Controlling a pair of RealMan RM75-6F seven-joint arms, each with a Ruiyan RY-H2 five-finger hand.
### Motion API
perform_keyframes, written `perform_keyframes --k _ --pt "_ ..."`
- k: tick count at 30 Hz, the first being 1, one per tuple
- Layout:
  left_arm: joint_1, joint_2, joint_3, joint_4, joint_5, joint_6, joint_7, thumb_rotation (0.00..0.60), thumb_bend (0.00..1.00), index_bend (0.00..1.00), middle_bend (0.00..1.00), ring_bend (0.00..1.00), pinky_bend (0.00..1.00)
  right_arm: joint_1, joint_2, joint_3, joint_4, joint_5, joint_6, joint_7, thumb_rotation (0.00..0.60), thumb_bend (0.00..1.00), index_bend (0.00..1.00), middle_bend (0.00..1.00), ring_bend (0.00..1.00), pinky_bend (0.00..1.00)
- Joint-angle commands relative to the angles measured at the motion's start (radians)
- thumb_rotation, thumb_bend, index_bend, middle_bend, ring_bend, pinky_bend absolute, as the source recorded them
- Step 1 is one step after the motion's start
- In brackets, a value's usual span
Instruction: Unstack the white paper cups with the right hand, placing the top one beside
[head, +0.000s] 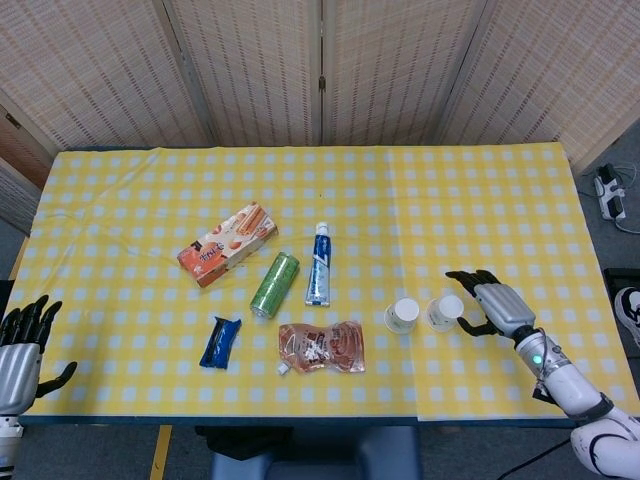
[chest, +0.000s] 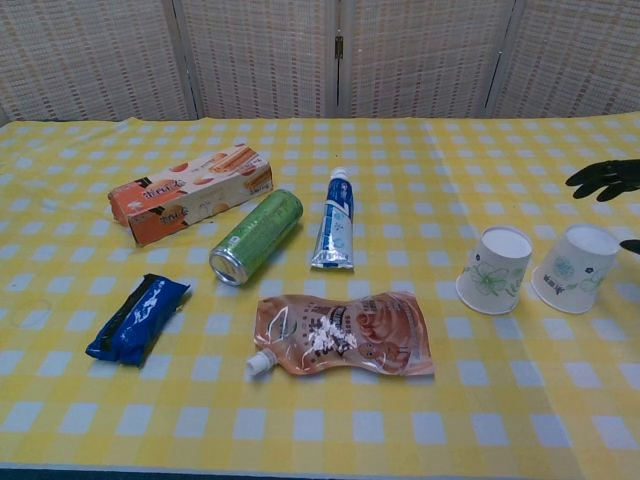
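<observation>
We see a table (head: 120, 180) under a yellow checked cloth. On it lie an orange snack box (head: 227, 244), a green can (head: 274, 284), a blue-white tube (head: 319, 265), a blue packet (head: 219, 341), a spouted pouch (head: 322, 347), and two paper cups (head: 402, 314) (head: 444, 311) standing side by side.

Yellow-white checked tablecloth (chest: 400, 150); green can (chest: 256, 237).

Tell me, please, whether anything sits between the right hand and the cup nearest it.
Nothing visible does: the right hand is open just beside the right-hand cup, with only bare cloth between; the other cup stands on its far side.
</observation>
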Motion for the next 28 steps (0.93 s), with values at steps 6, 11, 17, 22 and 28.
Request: perform_keyframes --k 6,11,17,22,28 --pt "-0.004 -0.006 -0.003 0.008 0.005 0.000 -0.008 0.600 0.30 0.09 0.04 0.03 0.00 -0.071 0.069 -0.001 -0.059 -0.030 0.135 -0.005 0.600 0.49 0.11 0.14 0.13 0.04" --pt "-0.006 -0.018 -0.006 0.023 0.020 0.015 -0.014 0.600 0.30 0.09 0.04 0.03 0.00 -0.154 0.090 -0.004 -0.104 -0.039 0.303 -0.139 0.600 0.49 0.11 0.13 0.13 0.04" --pt "-0.010 -0.040 -0.010 0.044 0.043 0.038 -0.022 0.600 0.30 0.09 0.04 0.03 0.00 -0.273 0.064 -0.019 -0.126 -0.099 0.537 -0.256 0.600 0.49 0.10 0.07 0.12 0.04" --pt "-0.017 -0.053 -0.011 0.051 0.052 0.036 -0.019 0.600 0.30 0.09 0.04 0.03 0.00 -0.344 0.034 -0.043 -0.116 -0.159 0.653 -0.299 0.600 0.49 0.05 0.00 0.07 0.04" --pt "-0.031 -0.052 -0.014 0.036 0.055 0.024 -0.005 0.600 0.30 0.09 0.04 0.03 0.00 -0.391 0.015 -0.055 -0.112 -0.201 0.719 -0.312 0.600 0.49 0.04 0.00 0.07 0.04"
